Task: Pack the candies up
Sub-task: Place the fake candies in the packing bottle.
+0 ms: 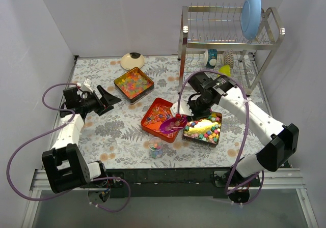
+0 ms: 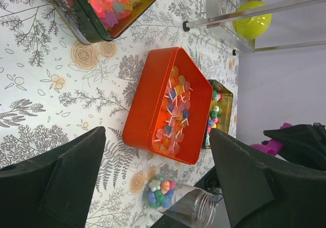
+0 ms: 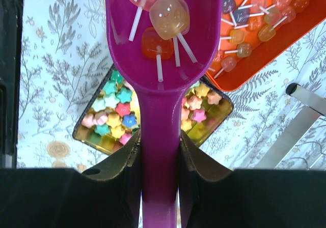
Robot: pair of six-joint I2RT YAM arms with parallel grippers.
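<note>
The candies lie in three tins: unwrapped stick candies in an orange tin (image 1: pixel 153 117) (image 2: pixel 147 101) (image 3: pixel 265 60), pastel stars in a black tin (image 1: pixel 204 129) (image 3: pixel 109 121), and glossy beads in a dark tin (image 1: pixel 133 84) (image 2: pixel 117 4). My right gripper (image 1: pixel 196 108) (image 3: pixel 159 151) is shut on the handle of a purple scoop (image 1: pixel 173 124) (image 3: pixel 160 85), which carries a few stick candies (image 3: pixel 165 14) over the gap between the orange and black tins. A clear jar (image 1: pixel 156 147) (image 2: pixel 178 200) with some star candies stands near the front. At the left, my left gripper (image 1: pixel 104 100) (image 2: pixel 157 136) is open and empty.
A metal dish rack (image 1: pixel 229 29) with a blue plate (image 1: pixel 250 13) stands at the back right, with a yellow-green object (image 1: pixel 224 70) (image 2: pixel 252 19) under it. A cream bowl (image 1: pixel 132 60) sits at the back. White walls close in both sides.
</note>
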